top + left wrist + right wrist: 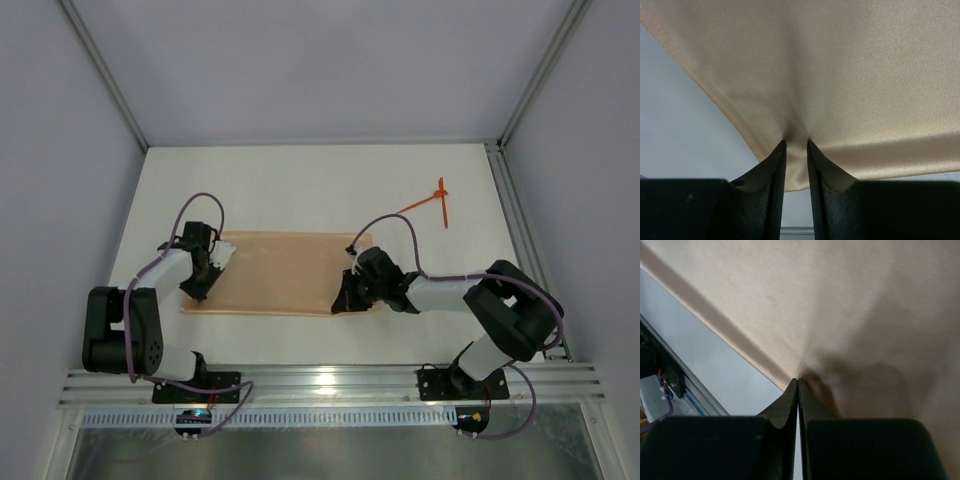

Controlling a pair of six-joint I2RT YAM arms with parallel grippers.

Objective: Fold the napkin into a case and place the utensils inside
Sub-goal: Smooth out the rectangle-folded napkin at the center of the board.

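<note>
You are touching the soft, limp napkin (840,75) near its edges, left tool (796,142) and right tool (798,381) both lowered there.

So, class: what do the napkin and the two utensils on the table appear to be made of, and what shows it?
Napkin: soft matte woven cloth; fine weave, hemmed edge, puckers where pressed. Utensils: probably plastic, uniformly orange-red and thin; too small to confirm.
</note>
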